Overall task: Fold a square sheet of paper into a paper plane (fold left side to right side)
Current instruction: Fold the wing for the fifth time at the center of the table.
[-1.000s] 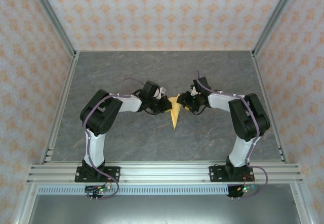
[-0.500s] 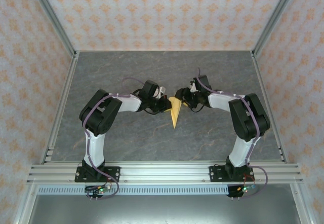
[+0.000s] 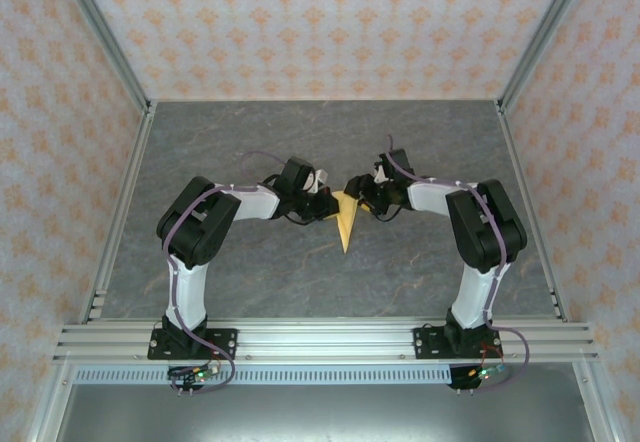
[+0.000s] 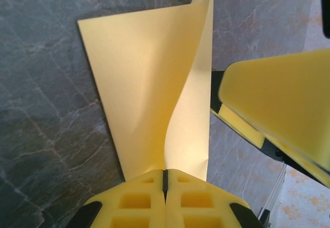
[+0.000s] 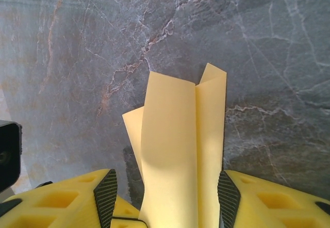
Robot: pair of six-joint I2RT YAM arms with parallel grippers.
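Observation:
The paper plane [image 3: 346, 224] is a narrow yellow-orange dart on the grey table [image 3: 300, 142], its point toward the near edge. In the left wrist view one flap of the plane [image 4: 149, 83] stands up, curling off the table. My left gripper [image 3: 328, 206] is shut on that flap's edge, its jaws [image 4: 166, 179] pressed together. My right gripper [image 3: 360, 194] is open at the plane's far right. The folded paper [image 5: 175, 150] runs between its fingertips [image 5: 105, 197], with a gap on the left side. One right finger [image 4: 278, 99] shows beside the raised flap.
Grey marble-patterned tabletop [image 5: 77, 58] lies all round the paper. Aluminium frame rails [image 3: 120, 202] and patterned walls [image 3: 320, 22] enclose the table. Both arm bases sit on the near rail [image 3: 320, 342].
My right gripper has opened wider and shifted slightly toward the far side. The left gripper keeps its hold and the paper has hardly moved.

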